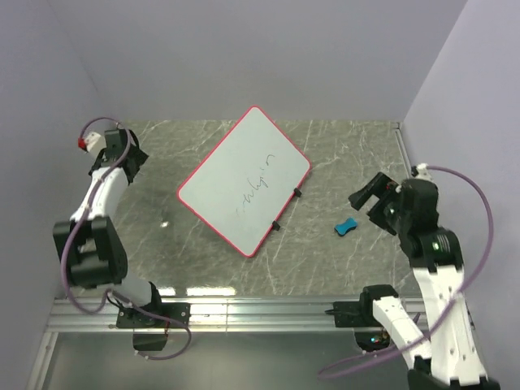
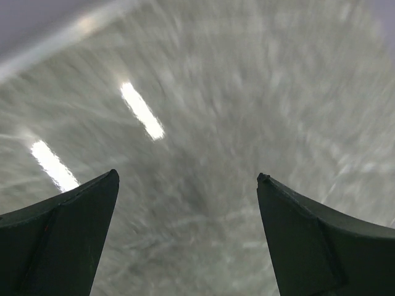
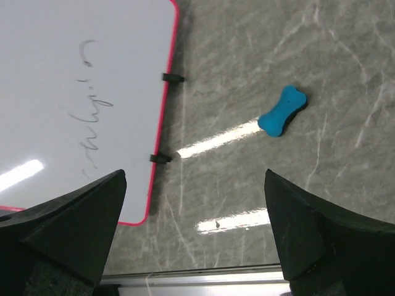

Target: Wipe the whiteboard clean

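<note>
The whiteboard (image 1: 244, 180) lies tilted on the marble table, red-pink rim, two black clips on its right edge, faint grey scribble across it. It also shows in the right wrist view (image 3: 80, 92). A small blue bone-shaped eraser (image 1: 347, 227) lies on the table right of the board, seen also in the right wrist view (image 3: 282, 110). My right gripper (image 1: 367, 193) is open and empty, raised above the table beside the eraser (image 3: 194, 176). My left gripper (image 1: 130, 150) is open and empty at the far left, over bare blurred marble (image 2: 187, 179).
Lavender walls close in the table at the back and both sides. A metal rail (image 1: 260, 313) runs along the near edge, also visible in the right wrist view (image 3: 203, 277). A table edge strip (image 1: 401, 154) runs along the right.
</note>
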Robot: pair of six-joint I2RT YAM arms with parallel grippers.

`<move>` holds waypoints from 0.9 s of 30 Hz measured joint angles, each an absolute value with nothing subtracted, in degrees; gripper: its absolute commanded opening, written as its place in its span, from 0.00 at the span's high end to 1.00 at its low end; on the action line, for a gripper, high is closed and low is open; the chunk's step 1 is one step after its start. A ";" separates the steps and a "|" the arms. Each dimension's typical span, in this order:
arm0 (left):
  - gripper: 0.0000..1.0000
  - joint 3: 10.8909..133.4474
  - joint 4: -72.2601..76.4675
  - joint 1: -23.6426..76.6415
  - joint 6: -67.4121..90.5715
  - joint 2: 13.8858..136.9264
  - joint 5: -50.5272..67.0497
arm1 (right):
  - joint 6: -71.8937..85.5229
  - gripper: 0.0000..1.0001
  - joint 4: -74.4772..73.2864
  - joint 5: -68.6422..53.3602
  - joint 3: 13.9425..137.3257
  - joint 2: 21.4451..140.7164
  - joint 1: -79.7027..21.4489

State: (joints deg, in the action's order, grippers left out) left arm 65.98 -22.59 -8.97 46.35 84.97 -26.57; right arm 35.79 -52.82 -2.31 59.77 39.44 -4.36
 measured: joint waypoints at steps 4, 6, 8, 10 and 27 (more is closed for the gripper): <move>0.01 66.41 -27.00 -9.93 46.06 92.36 -11.94 | 37.08 0.01 -53.01 -1.91 59.66 49.47 -4.36; 0.00 62.41 -28.40 -10.11 46.19 90.45 -5.96 | 38.06 0.05 -52.25 -1.69 58.48 53.82 -4.34; 0.01 59.31 -29.67 -10.15 46.09 86.24 -1.10 | 39.64 0.16 -51.88 -0.84 56.62 56.58 -4.36; 0.01 59.11 -30.94 -10.17 45.21 81.97 2.48 | 41.28 0.24 -51.68 0.08 55.13 57.76 -4.34; 0.07 63.24 -34.81 -1.04 35.57 66.61 11.16 | 47.92 0.36 -39.86 7.14 49.23 77.87 -4.29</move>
State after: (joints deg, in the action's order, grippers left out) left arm 63.24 -34.81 -1.04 35.57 66.61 11.16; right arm 47.92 -39.86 7.14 49.23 77.87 -4.29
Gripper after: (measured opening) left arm 0.927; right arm 0.642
